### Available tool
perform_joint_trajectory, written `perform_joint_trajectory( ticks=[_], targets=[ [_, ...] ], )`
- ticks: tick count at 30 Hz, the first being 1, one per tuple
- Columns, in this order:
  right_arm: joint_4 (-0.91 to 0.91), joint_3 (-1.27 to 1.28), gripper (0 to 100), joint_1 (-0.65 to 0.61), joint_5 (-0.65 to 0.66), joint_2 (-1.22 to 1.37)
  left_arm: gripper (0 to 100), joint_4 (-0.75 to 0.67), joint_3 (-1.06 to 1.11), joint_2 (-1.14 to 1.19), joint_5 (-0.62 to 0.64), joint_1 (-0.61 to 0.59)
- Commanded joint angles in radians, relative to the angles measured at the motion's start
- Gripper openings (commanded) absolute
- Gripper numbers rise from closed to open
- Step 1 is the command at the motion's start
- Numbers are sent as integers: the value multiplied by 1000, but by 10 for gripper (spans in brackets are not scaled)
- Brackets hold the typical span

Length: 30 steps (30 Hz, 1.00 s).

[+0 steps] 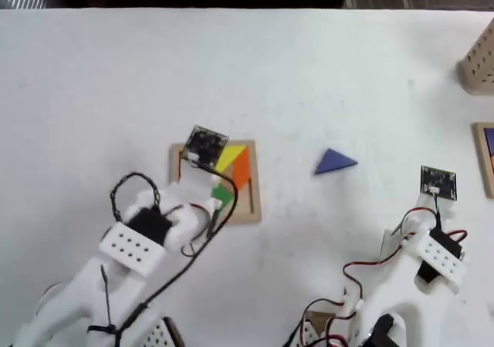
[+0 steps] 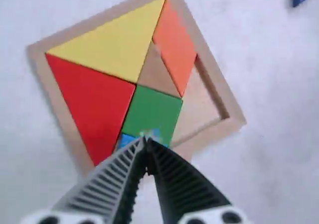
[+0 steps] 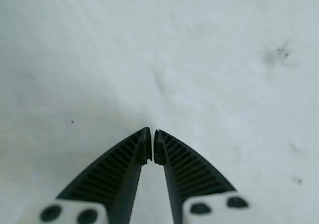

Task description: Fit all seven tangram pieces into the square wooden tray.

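Note:
The square wooden tray (image 2: 234,119) holds a yellow triangle (image 2: 112,45), a red triangle (image 2: 92,99), an orange parallelogram (image 2: 174,42) and a green square (image 2: 152,112). A small light-blue piece (image 2: 127,140) lies at the tray's near edge, partly under my left gripper (image 2: 146,144), which is shut with its tips just over it. A small brown triangle lies in the tray's middle, and bare wood shows along one side. In the high view the left arm (image 1: 147,231) covers part of the tray (image 1: 251,208). A dark blue triangle (image 1: 334,162) lies loose on the table. My right gripper (image 3: 152,147) is shut over bare table.
A wooden block with holes (image 1: 478,65) stands at the far right edge, and part of another wooden tray (image 1: 485,158) lies below it. The right arm (image 1: 436,247) sits near the front right. Cables trail by both arm bases.

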Motion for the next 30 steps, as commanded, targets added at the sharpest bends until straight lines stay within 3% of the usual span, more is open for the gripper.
perform_joint_trajectory(
  ticks=[1,8,19,23,30],
  targets=[
    [2,-5,22,-4,9,-21,20,-75,-41,-25,12,27],
    [1,-11,22,33,9,-21,20,-106,-120,24,63,27],
    [1,-14,22,38,9,-21,20,-107,-374,417,83,73],
    [5,-44,22,18,3,-21,40,-103,-376,453,80,-8],
    [105,-183,80,-137,-78,-21,238,95,-374,392,78,-242]
  ],
)
